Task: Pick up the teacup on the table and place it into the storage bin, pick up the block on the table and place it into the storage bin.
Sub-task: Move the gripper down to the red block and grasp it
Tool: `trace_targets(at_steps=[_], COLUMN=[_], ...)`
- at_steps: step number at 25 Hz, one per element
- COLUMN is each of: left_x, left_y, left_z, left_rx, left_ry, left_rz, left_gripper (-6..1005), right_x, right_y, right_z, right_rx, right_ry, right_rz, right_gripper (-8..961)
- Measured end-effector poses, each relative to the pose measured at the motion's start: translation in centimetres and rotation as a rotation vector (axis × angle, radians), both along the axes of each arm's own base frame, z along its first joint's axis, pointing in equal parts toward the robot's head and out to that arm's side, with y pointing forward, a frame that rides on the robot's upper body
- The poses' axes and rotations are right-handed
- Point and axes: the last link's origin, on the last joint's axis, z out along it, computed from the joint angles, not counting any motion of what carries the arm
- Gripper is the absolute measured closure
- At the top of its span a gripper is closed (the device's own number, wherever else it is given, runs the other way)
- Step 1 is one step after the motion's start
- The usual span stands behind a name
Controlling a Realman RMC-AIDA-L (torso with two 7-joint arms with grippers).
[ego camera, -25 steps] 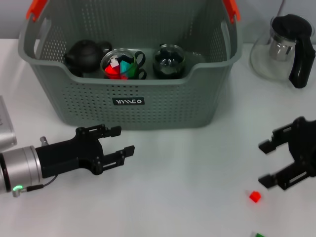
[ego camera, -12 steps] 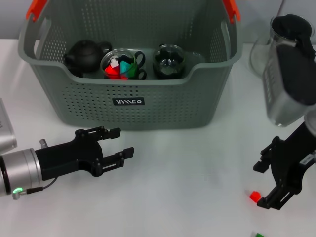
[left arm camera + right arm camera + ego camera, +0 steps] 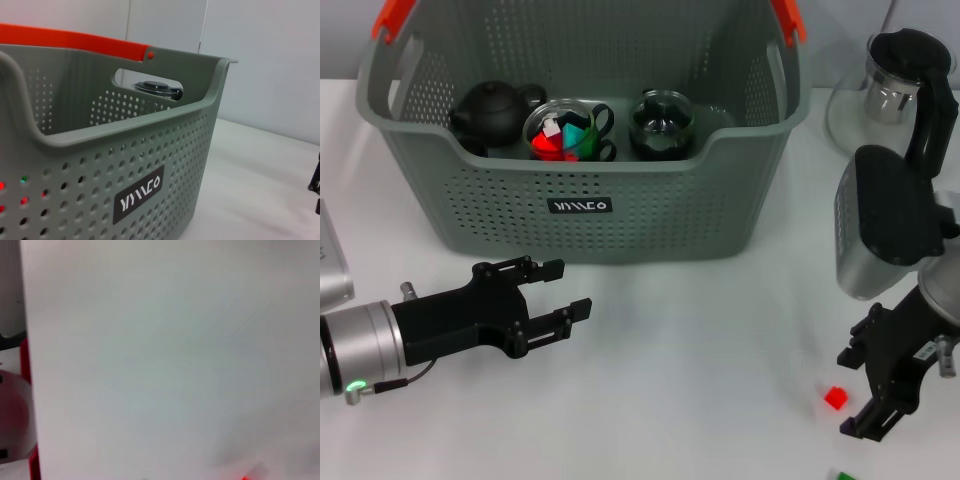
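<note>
The grey perforated storage bin [image 3: 650, 215] stands at the back centre, and its black label [image 3: 141, 194] shows close up in the left wrist view. Inside it a dark glass teacup [image 3: 661, 123] sits beside a glass cup of coloured pieces [image 3: 565, 131] and a black teapot [image 3: 492, 110]. A small red block [image 3: 836, 397] lies on the table at the front right. My right gripper [image 3: 861, 391] is open just right of the block, its fingers stopping short of it. My left gripper [image 3: 548, 300] hangs open over the table in front of the bin, holding nothing.
A glass kettle with a black handle [image 3: 905, 95] stands at the back right. A green piece [image 3: 842, 475] peeks in at the front edge. A silver device [image 3: 330, 262] sits at the left edge. Orange clips [image 3: 394, 15] top the bin's handles.
My right arm has swung down and forward, turning its gripper and bringing it lower beside the red block. The left arm has stayed where it was.
</note>
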Motion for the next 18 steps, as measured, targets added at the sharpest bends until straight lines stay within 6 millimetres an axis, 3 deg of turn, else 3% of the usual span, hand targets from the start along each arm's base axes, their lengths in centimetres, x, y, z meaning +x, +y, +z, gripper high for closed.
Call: trace_targets(at_steps=[11, 18], left_x=[0.0, 0.1], left_y=[0.0, 0.1], left_z=[0.0, 0.0], left_rx=[-0.004, -0.007], left_ry=[-0.004, -0.003], left_rz=[0.005, 0.004], left_gripper=[370, 371], right_x=[0.5, 0.7], right_y=[0.1, 0.0], right_z=[-1.8, -2.2], right_rx=[0.007, 0.024], right_ry=[-0.035, -0.058], right_rz=[0.038, 0.027], right_gripper=[103, 255])
